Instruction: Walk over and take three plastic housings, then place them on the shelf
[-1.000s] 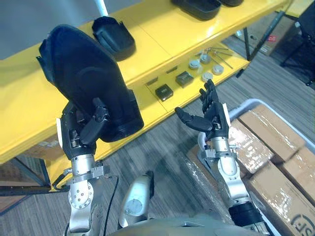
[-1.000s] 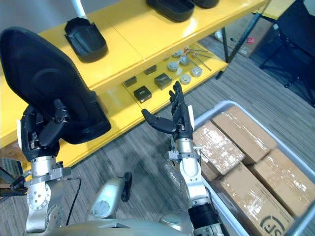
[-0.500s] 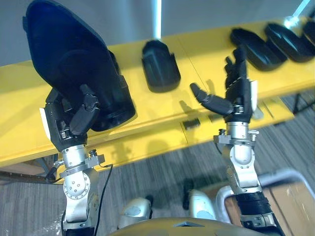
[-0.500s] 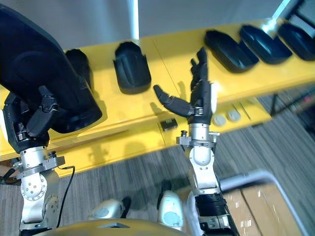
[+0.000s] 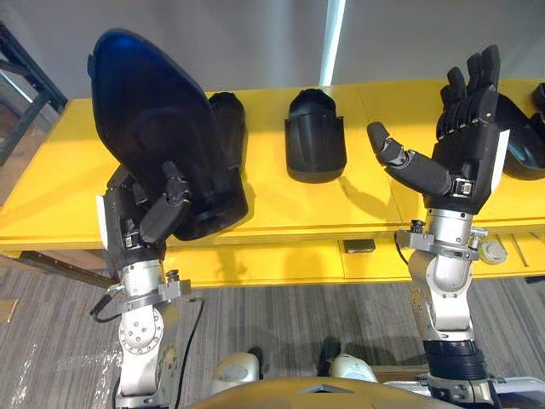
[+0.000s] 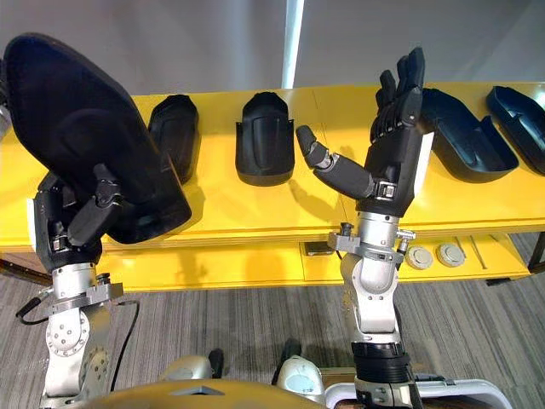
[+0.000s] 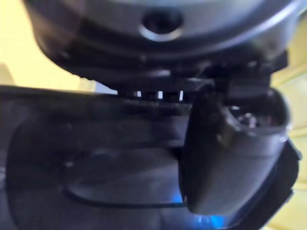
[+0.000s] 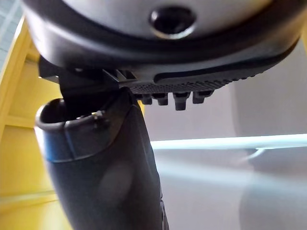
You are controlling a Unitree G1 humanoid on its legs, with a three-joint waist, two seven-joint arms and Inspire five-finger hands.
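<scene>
The left hand (image 5: pixel 140 220) is clamped on the lower end of a large black housing (image 5: pixel 153 136). Its thumb (image 7: pixel 225 153) is curled across the smooth face, seen from close in the left wrist view, and the fingers are hidden behind the part. The housing stands up above the hand, rounded end on top, leaning a little toward the robot's left.

Just past this hand runs the yellow shelf (image 6: pixel 255 209). A smaller housing (image 6: pixel 174 132) lies on it, partly covered by the held one. Next along, toward the other hand, lies a second housing (image 6: pixel 264 136), short and dark, apart from the first.

The right hand (image 6: pixel 393 158) is raised and empty. Its fingers are straight and point up, and its thumb (image 8: pixel 105 172) is spread out toward the left hand. Behind it on the shelf lies a long housing (image 6: pixel 464 132), with one end hidden by the fingers. Further out on the robot's right lies a last housing (image 6: pixel 519 115), near the long one.

Below the right hand's wrist is the lower level of the shelf. It carries a round disc (image 6: pixel 419 256) with a twin disc (image 6: pixel 450 254) just beside it, and a small dark block (image 6: pixel 317 248) on the side toward the left hand. Grey striped carpet (image 6: pixel 213 328) covers the floor under both arms.
</scene>
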